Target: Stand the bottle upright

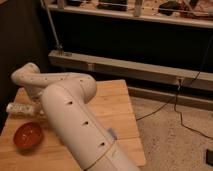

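Note:
The bottle is small and whitish and lies on its side near the left edge of the wooden table, its length running left to right. My white arm curls over from the foreground and bends down toward the bottle. The gripper sits at the bottle's right end, mostly hidden behind the arm. Whether it touches the bottle cannot be told.
A red bowl sits just in front of the bottle at the table's left front. A metal rail and dark shelving run behind the table. Black cables trail across the speckled floor to the right.

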